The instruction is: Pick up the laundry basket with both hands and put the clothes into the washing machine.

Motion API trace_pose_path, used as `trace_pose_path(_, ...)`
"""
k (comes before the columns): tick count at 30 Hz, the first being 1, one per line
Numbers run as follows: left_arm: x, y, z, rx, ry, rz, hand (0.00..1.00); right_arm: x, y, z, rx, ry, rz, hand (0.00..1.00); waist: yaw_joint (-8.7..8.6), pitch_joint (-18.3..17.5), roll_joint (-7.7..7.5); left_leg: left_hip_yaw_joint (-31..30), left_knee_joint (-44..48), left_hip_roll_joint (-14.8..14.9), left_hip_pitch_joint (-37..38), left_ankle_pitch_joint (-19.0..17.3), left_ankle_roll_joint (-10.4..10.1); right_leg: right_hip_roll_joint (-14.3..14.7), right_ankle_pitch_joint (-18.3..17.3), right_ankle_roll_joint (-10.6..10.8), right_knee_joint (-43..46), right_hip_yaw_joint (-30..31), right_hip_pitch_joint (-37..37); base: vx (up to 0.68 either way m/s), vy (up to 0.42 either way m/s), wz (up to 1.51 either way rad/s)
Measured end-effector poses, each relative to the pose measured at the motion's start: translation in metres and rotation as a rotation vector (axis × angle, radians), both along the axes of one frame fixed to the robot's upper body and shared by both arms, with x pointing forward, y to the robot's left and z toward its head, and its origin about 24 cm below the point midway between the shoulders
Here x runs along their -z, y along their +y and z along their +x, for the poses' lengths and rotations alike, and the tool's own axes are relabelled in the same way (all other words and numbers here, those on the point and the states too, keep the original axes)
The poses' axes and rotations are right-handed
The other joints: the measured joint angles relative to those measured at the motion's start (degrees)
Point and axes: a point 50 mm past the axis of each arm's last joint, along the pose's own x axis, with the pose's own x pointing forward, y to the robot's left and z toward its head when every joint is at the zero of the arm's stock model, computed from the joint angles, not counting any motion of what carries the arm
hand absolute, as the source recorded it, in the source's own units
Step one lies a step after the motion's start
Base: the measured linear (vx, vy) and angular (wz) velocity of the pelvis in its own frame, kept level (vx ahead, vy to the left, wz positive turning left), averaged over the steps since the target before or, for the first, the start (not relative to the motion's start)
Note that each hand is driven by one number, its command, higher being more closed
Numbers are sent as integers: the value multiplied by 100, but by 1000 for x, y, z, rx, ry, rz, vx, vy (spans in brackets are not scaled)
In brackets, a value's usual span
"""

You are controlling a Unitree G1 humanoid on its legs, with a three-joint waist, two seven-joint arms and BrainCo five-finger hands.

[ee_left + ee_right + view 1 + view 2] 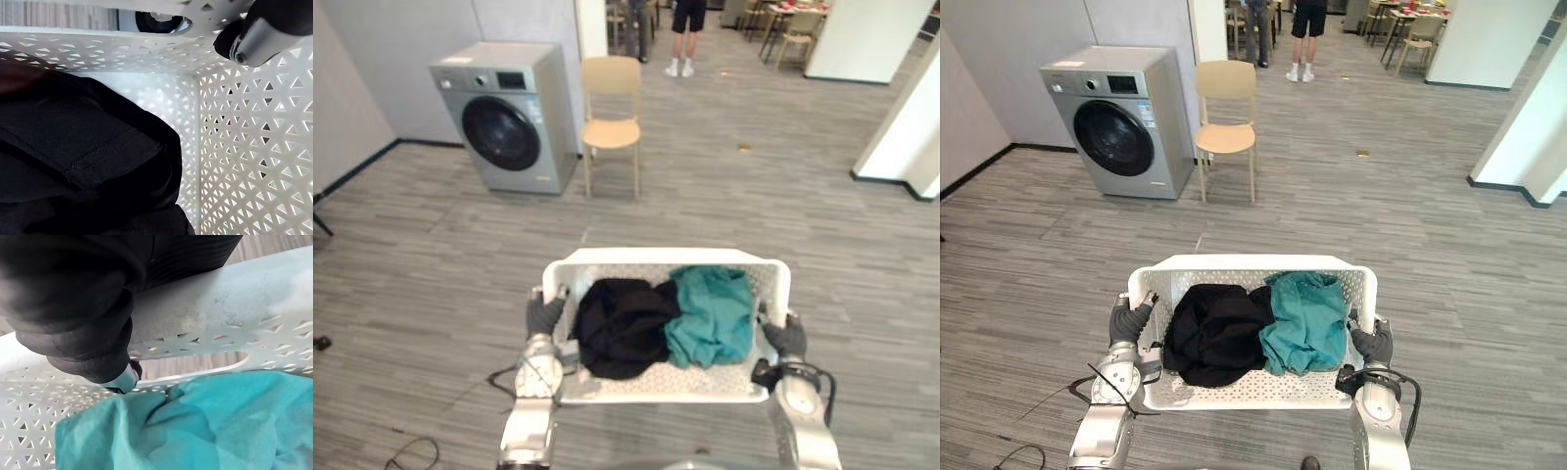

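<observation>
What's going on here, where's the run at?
The robot is carrying the white laundry basket, with its left hand gripping the left rim and its right hand gripping the right rim. A black garment and a teal garment lie inside. The washing machine stands some way ahead on the left, its door apparently shut, with a chair beside it. No clothes are loaded yet.

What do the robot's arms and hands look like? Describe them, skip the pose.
Left arm and right arm are silver-grey, smooth and rounded. Left hand and right hand wear dark ribbed covers over back and fingers, with silver showing near the fingertips.
</observation>
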Motion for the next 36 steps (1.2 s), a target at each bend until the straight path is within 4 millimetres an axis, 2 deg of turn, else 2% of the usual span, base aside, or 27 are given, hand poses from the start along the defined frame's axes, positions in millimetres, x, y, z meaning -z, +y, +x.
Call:
trace_pose_path(3, 0, 0, 0, -5, -2, 1, 100, 1, 0, 0, 4, -1, 0, 100, -116, 149, -178, -3, -44, 10, -109, 6, -18, -8, -83, -49, 260, -17, -247, -8, -9, -2)
trace_pose_path(5, -1, 1, 0, -20, -5, 4, 100, 1, -2, 0, 14, -7, -4, 100, -146, 378, -258, -23, -156, -17, -182, 16, -72, -51, -324, -84, 895, -14, -677, -12, -14, -2)
trace_pose_path(8, 0, -1, 0, -11, -1, 5, 100, 6, -6, -2, 29, 15, -8, 100, -310, 558, -149, -302, -265, -35, -195, 31, -71, -151, -643, -102, 1569, -121, -915, 57, -9, 47)
trace_pose_path(10, 2, 0, 0, -10, 5, 9, 100, 9, -6, -3, 29, 25, -6, 100, -438, 593, -87, -686, -8, -3, -273, -185, -30, -275, -1229, -51, 2071, -520, -872, 195, -52, 87)
trace_pose_path(11, 2, 0, 0, -11, 4, 9, 100, 9, -6, -3, 29, 22, -7, 100, -436, 600, -74, -711, 84, 17, -307, -215, -14, -269, -1301, -73, 2110, -557, -856, 219, -95, 65)
trace_pose_path(14, 3, 3, 0, -23, 6, -1, 100, 8, -5, -2, 17, 14, -11, 100, -411, 708, 70, -506, 2107, 346, -992, -471, -5, -220, -1788, -28, 2218, -1008, -434, 279, -107, 56)
trace_pose_path(15, 4, 4, -1, -30, 7, -11, 100, 7, -6, 0, -2, 12, -27, 100, -366, 808, 230, -325, 3328, 642, -1409, -275, 268, -88, -1862, -56, 2222, -1103, -198, 248, -109, 28)
trace_pose_path(16, 4, 5, -1, -35, 7, -19, 100, 5, -6, 2, -12, 4, -35, 100, -336, 867, 330, -290, 3830, 772, -1575, -84, 320, -8, -1916, -110, 2199, -1132, -49, 263, -90, -7)
trace_pose_path(17, 4, 6, -2, -42, 8, -34, 100, 3, -6, 5, -23, -6, -37, 100, -245, 939, 430, -264, 4574, 951, -1805, 483, 235, 59, -2060, -176, 2084, -1114, 234, 286, -55, -22)
trace_pose_path(18, 5, 8, -2, -52, 5, -38, 100, 2, -3, 6, -26, -12, -29, 100, -219, 998, 343, -169, 5143, 1034, -2102, 1074, 251, -17, -2132, -223, 1805, -1084, 513, 306, -33, -19)
trace_pose_path(19, 4, 10, -2, -49, -2, -31, 100, 2, -2, 7, -26, -17, -26, 100, -193, 1008, 369, -117, 5363, 1065, -2247, 780, 218, -38, -2132, -220, 1699, -1086, 616, 331, -20, -5)
trace_pose_path(20, 2, 8, -1, -43, -12, -35, 100, -1, -4, 10, -27, -27, -34, 100, -193, 1017, 384, -4, 5457, 1085, -2492, 262, 235, -69, -2138, -211, 1547, -1087, 720, 336, 5, 0)
trace_pose_path(21, 1, 6, 0, -42, -25, -46, 100, -5, -6, 14, -25, -45, -41, 100, -203, 1052, 334, 86, 5120, 1001, -2785, -108, 275, -135, -2128, -195, 1313, -1095, 867, 400, 36, -3)
trace_pose_path(23, -1, 4, 1, -44, -42, -55, 100, -9, -7, 20, -27, -64, -48, 100, -104, 1138, 188, 224, 3996, 830, -3149, -178, 200, -283, -2134, -204, 1028, -1146, 1124, 315, 78, -4)
trace_pose_path(24, -1, 5, 1, -49, -46, -62, 100, -11, -7, 22, -29, -73, -51, 100, -82, 1171, 134, 206, 3307, 753, -3318, -75, 36, -348, -2140, -213, 907, -1173, 1256, 434, 187, -13)
trace_pose_path(25, -2, 4, 1, -53, -50, -77, 100, -13, -8, 24, -34, -77, -59, 100, -34, 1186, 149, 91, 2149, 628, -3417, 179, -304, -411, -2155, -184, 808, -1233, 1481, 580, 295, -24)
trace_pose_path(26, -1, 3, 0, -54, -48, -82, 100, -12, -9, 23, -33, -71, -62, 100, 6, 1152, 209, -52, 1706, 588, -3413, 260, -374, -453, -2229, -61, 867, -1202, 1634, 609, 345, -36)
trace_pose_path(27, 0, 3, -1, -55, -43, -82, 100, -10, -8, 21, -33, -65, -57, 100, 39, 1145, 178, -70, 1929, 533, -3394, 518, -289, -534, -2333, 106, 1021, -1118, 1687, 563, 366, -42)
trace_pose_path(28, 2, 3, -2, -55, -30, -83, 100, -7, -8, 18, -36, -52, -53, 100, 46, 1094, 68, -108, 2437, 311, -3401, 575, -105, -878, -2464, 290, 1723, -940, 1596, 597, 419, -23)
trace_pose_path(29, 2, 3, -1, -47, -27, -79, 100, -5, -7, 16, -31, -44, -46, 100, -27, 1082, -35, -26, 2778, 134, -3331, 237, 204, -1270, -2359, 123, 2968, -634, 1156, 618, 408, -3)
trace_pose_path(30, 1, 5, -1, -44, -25, -67, 100, -4, -7, 15, -30, -42, -43, 100, -108, 1096, -173, 119, 2861, -57, -3151, -10, 370, -1582, -1940, -350, 4105, -330, 644, 664, 394, 8)
trace_pose_path(31, 2, 8, -1, -45, -19, -56, 100, -2, -4, 15, -30, -36, -32, 100, -128, 1149, -281, 255, 2844, -223, -2846, -216, 464, -1860, -1239, -702, 5075, -113, 212, 698, 319, -10)
trace_pose_path(32, 4, 11, -3, -49, -4, -44, 100, 5, 0, 13, -30, -7, -12, 100, -147, 1165, -279, 278, 2780, -320, -2363, -493, 539, -1890, -1064, -778, 6248, -9, -283, 849, 351, -22)
trace_pose_path(33, 5, 12, -4, -48, 9, -31, 100, 10, 2, 11, -29, 12, 1, 100, -152, 1192, -220, 277, 2579, -336, -1879, -629, 584, -1712, -1303, -741, 6811, -87, -522, 712, 265, -25)
trace_pose_path(34, 6, 14, -6, -48, 16, -23, 100, 11, 3, 10, -33, 18, 4, 100, -163, 1211, -114, 243, 2245, -332, -1395, -683, 597, -1426, -1576, -771, 7022, -235, -724, 824, 298, -11)
trace_pose_path(35, 6, 14, -6, -47, 14, -23, 100, 11, 3, 9, -41, 14, 3, 100, -253, 1167, 46, 178, 1687, -319, -848, -674, 591, -964, -1960, -748, 6853, -519, -1076, 540, 195, 2)
trace_pose_path(36, 5, 14, -6, -45, 5, -22, 100, 8, 3, 9, -43, 5, 2, 100, -308, 1128, 127, 129, 1426, -314, -627, -655, 568, -755, -2139, -730, 6636, -692, -1281, 822, 244, 19)
